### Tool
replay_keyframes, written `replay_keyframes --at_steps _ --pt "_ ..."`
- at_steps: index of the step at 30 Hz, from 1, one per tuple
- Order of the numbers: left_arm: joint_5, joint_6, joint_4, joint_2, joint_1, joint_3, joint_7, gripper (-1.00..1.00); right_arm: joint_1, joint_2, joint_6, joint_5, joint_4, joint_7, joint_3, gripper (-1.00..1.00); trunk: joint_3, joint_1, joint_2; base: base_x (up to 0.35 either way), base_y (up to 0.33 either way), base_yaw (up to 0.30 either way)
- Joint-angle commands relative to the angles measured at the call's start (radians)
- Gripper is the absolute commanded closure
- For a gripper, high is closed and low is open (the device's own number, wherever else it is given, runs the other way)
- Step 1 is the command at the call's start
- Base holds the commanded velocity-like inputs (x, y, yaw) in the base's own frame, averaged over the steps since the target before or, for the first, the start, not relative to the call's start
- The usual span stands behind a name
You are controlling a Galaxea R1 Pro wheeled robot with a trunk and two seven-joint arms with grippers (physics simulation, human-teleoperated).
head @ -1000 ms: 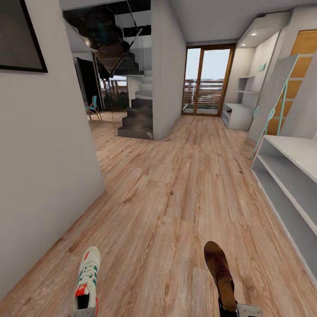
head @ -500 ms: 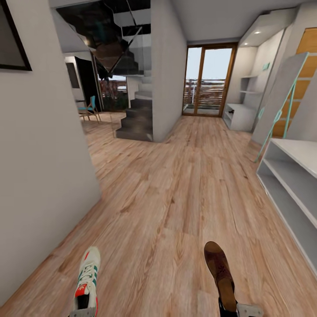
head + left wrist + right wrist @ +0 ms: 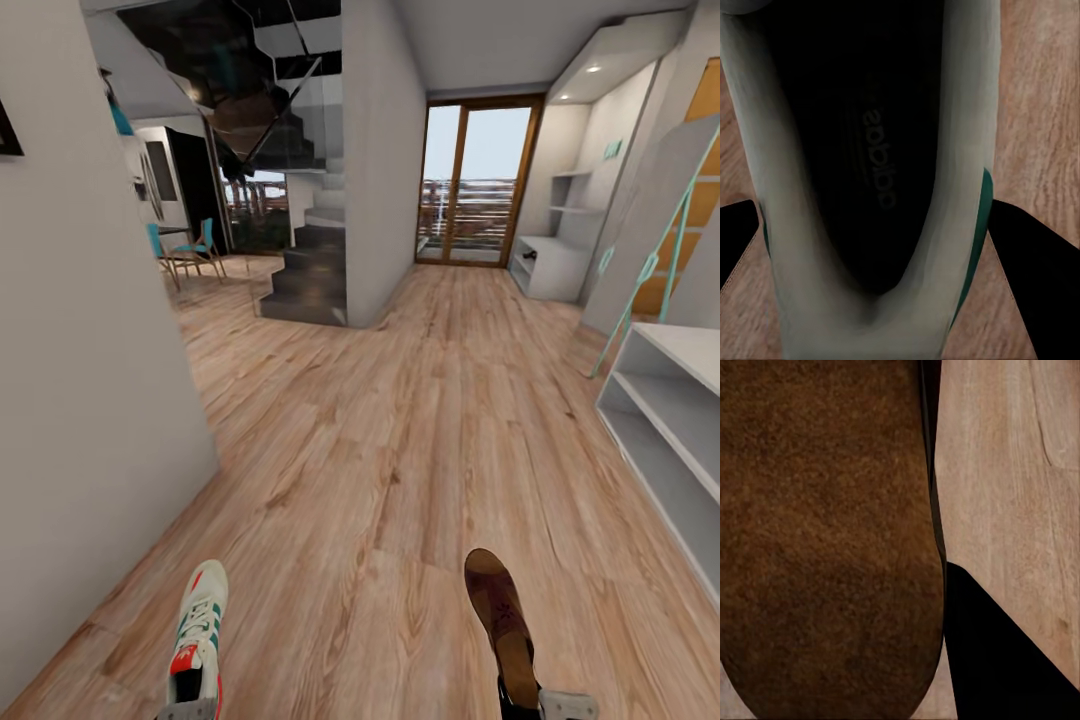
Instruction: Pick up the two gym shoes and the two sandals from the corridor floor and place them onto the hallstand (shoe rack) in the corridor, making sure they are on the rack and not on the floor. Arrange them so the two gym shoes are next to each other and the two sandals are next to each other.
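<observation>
White leather and a green stripe mark the gym shoe (image 3: 198, 640) we carry in our left gripper (image 3: 881, 300). The left wrist view looks straight into its dark opening, with a black finger (image 3: 1027, 270) pressed against each side of the heel — a pinch across the narrow part, which we judge is what holds the toe pointing forward and level. Our right gripper (image 3: 545, 705) carries one brown sandal (image 3: 500, 620) the same way, from the heel end; its finger (image 3: 997, 660) lies tight along the sandal's edge, though the opposite one is hidden behind the footbed.

Both shoes hang above the corridor floor (image 3: 400, 450), well short of the hallstand (image 3: 670, 420). That pale unit stands ahead to our right against the wall, its bench top and two low open shelves facing the corridor. We see nothing on the part of it in view.

We judge this the transit step: one shoe of each pair in hand, placement not yet begun — the mates lie somewhere out of view.
</observation>
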Motion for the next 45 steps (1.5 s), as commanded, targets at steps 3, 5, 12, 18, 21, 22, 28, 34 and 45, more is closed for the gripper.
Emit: replay_keyframes --at_steps 3,5,12,18,21,22,28,34,45 --pt "-0.004 -0.002 -0.001 -0.001 -0.001 0.009 -0.009 1.00 -0.001 -0.001 -0.002 -0.007 0.000 -0.004 0.008 1.00 -0.001 0.000 0.000 0.339 0.000 0.000" --pt "-0.004 -0.002 -0.001 -0.001 -0.001 0.009 -0.009 1.00 -0.001 -0.001 -0.002 -0.008 0.000 -0.004 0.008 1.00 -0.001 0.000 0.000 0.339 0.000 0.000" --pt "-0.004 -0.002 0.020 -0.001 -0.001 0.009 -0.009 1.00 -0.001 0.004 -0.003 -0.008 0.000 -0.008 0.008 1.00 -0.001 0.000 0.000 0.339 0.000 -0.026" --pt "-0.004 -0.002 0.027 -0.001 -0.001 0.009 -0.009 1.00 -0.001 0.005 -0.004 -0.008 0.000 -0.007 0.008 1.00 -0.001 0.000 0.000 0.339 0.000 -0.254" --pt "-0.004 -0.002 0.028 -0.001 -0.001 0.009 -0.009 1.00 -0.001 0.005 -0.004 -0.008 0.000 -0.007 0.008 1.00 -0.001 0.000 0.000 0.339 -0.004 -0.293" --pt "-0.004 -0.003 0.028 -0.001 -0.001 0.009 -0.009 1.00 -0.001 0.005 -0.004 -0.008 0.000 -0.007 0.008 1.00 -0.001 0.000 0.000 0.339 -0.025 -0.297" --pt "-0.004 -0.002 0.028 0.001 -0.001 0.009 -0.009 1.00 -0.001 0.005 -0.002 -0.007 0.000 -0.007 0.008 1.00 -0.001 0.000 0.000 0.339 -0.060 -0.299" --pt "-0.004 -0.002 0.028 0.000 -0.001 0.009 -0.009 1.00 -0.001 0.005 -0.002 -0.008 0.000 -0.008 0.008 1.00 -0.001 0.000 0.000 0.339 -0.073 -0.300" --pt "-0.006 -0.003 0.028 0.002 -0.001 0.008 -0.015 1.00 -0.001 0.004 -0.002 -0.008 0.000 -0.007 0.008 1.00 -0.001 0.000 0.000 0.339 -0.074 -0.083"
